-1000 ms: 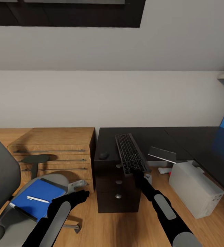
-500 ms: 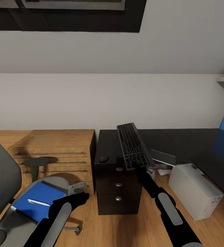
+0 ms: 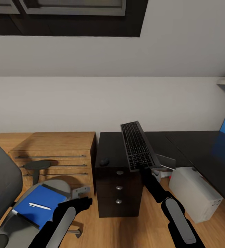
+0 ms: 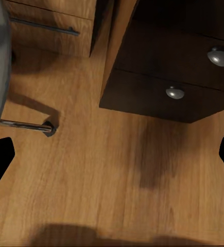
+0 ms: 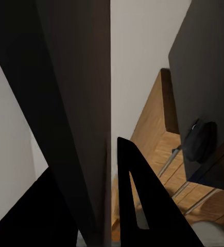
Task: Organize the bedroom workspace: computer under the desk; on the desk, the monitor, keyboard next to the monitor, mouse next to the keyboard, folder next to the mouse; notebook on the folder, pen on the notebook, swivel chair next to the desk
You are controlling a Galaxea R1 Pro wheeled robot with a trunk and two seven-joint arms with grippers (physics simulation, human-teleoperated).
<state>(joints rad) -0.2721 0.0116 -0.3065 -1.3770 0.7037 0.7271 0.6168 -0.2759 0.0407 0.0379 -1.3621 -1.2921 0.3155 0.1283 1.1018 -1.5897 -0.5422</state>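
The keyboard (image 3: 138,145), gripped at its near end in the right gripper (image 3: 144,169) jaws, is best kept raised and carried clear of the desk; the left gripper (image 4: 112,154) jaws are spread, empty.

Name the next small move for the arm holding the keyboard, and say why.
Probably keep the keyboard raised and carry it clear of the desk. The right gripper holds it by its near edge, tilted up above the bare black top, and it has just been lifted.
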